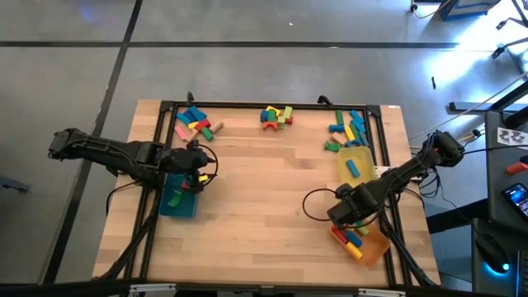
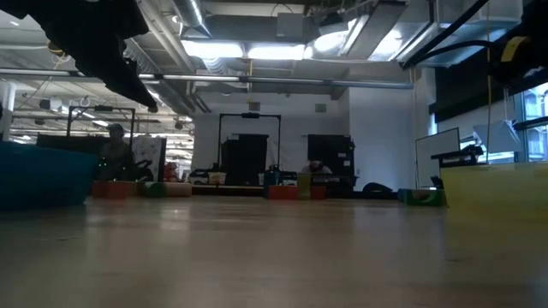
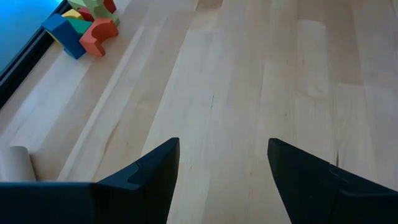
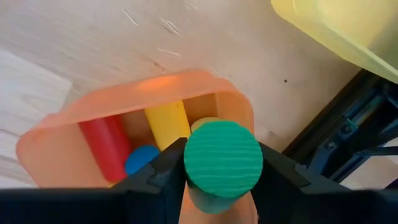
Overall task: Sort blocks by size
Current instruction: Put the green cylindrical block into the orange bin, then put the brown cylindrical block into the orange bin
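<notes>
Three trays [image 1: 360,244] on wooden table [image 1: 264,206]

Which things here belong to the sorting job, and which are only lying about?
Belong to the job:
- green cylinder, held in the right gripper above the orange tray
- loose blocks along the table's far edge
- teal tray
- yellow tray
- left gripper, open

Lying about:
- black frame
- cables
</notes>
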You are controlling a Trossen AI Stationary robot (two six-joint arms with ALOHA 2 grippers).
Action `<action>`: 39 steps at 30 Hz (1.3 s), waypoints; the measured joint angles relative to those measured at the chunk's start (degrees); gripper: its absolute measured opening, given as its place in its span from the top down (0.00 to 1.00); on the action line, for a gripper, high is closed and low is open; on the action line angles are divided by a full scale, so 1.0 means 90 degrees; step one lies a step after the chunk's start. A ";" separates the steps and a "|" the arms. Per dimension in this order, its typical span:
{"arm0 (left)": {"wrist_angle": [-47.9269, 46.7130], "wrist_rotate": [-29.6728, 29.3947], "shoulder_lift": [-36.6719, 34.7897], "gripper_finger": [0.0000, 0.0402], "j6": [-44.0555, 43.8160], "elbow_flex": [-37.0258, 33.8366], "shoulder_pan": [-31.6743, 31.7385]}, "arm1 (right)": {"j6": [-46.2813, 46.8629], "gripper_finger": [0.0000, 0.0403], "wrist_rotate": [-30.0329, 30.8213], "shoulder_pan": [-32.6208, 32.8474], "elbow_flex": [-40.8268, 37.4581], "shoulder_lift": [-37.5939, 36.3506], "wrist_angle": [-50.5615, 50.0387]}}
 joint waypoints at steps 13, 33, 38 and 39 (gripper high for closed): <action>0.0002 0.0000 0.0000 0.43 0.0005 0.0000 0.0002 | -0.0011 0.39 -0.0222 -0.0002 0.0034 0.0000 -0.0020; 0.0124 0.0000 0.0000 0.43 -0.0177 0.0000 0.0002 | -0.4150 0.42 0.4810 -0.1695 0.1678 0.0041 0.2145; 0.0450 -0.0002 0.0002 0.43 -0.0089 -0.0002 0.0043 | -0.5897 0.42 0.4924 -0.2205 0.1436 0.0149 0.3757; 0.0563 -0.0002 0.0002 0.43 -0.0071 -0.0002 0.0077 | -0.6175 0.42 0.4924 -0.2282 0.1394 0.0189 0.3935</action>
